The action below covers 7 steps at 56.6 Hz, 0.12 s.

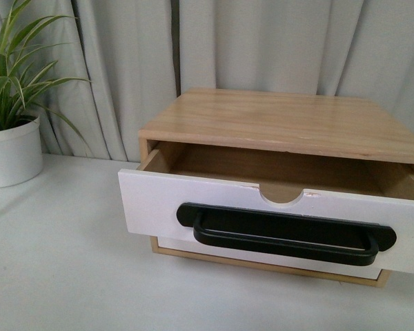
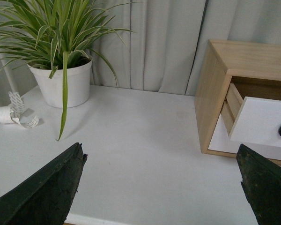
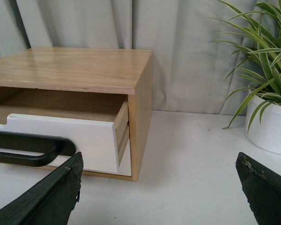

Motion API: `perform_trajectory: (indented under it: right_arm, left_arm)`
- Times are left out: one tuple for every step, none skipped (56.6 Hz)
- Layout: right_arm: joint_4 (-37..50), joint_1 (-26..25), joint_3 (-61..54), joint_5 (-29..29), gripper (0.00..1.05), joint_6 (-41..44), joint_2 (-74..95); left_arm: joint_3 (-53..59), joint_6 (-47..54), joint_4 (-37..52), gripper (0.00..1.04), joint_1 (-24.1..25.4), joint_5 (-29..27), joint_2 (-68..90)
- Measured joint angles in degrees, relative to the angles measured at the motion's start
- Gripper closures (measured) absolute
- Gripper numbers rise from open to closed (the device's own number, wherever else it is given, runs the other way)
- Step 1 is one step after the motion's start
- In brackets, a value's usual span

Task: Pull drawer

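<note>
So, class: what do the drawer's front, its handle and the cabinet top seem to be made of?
Drawer front: smooth matt white, probably painted or laminated board; chips show along its top edge. Handle: plain matt black, metal or plastic, cannot tell which. Cabinet top: light wood with visible grain and a slight sheen, solid or veneer.

home-like tabletop | grey curtain (image 1: 124, 62) | potted plant (image 1: 10, 103) | white table (image 1: 62, 276)

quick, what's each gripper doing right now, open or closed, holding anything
Left gripper: open, holding nothing, over the bare table.
Right gripper: open, holding nothing, off the drawer and its handle.
</note>
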<state>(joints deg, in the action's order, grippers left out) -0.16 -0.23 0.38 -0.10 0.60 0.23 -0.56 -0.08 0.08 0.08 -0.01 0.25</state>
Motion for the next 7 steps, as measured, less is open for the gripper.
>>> perform_trajectory:
  right_arm:
    - [0.0, 0.0, 0.0, 0.0, 0.09, 0.0, 0.0]
    - [0.0, 0.0, 0.0, 0.0, 0.09, 0.0, 0.0]
    - [0.0, 0.02, 0.0, 0.0, 0.09, 0.0, 0.0]
    - [0.0, 0.0, 0.0, 0.0, 0.09, 0.0, 0.0]
    - [0.0, 0.0, 0.0, 0.0, 0.09, 0.0, 0.0]
    - [0.0, 0.0, 0.0, 0.0, 0.09, 0.0, 0.0]
    - [0.0, 0.0, 0.0, 0.0, 0.09, 0.0, 0.0]
  left_arm:
    - [0.0, 0.0, 0.0, 0.06, 0.0, 0.0, 0.0]
    - [0.0, 0.0, 0.0, 0.06, 0.0, 0.0, 0.0]
    - [0.0, 0.0, 0.0, 0.06, 0.0, 0.0, 0.0]
    - [0.0, 0.0, 0.0, 0.06, 0.0, 0.0, 0.0]
    - [0.0, 0.0, 0.0, 0.06, 0.0, 0.0, 0.0]
    - [0.0, 0.0, 0.0, 0.06, 0.0, 0.0, 0.0]
    - [0.0, 0.0, 0.0, 0.06, 0.0, 0.0, 0.0]
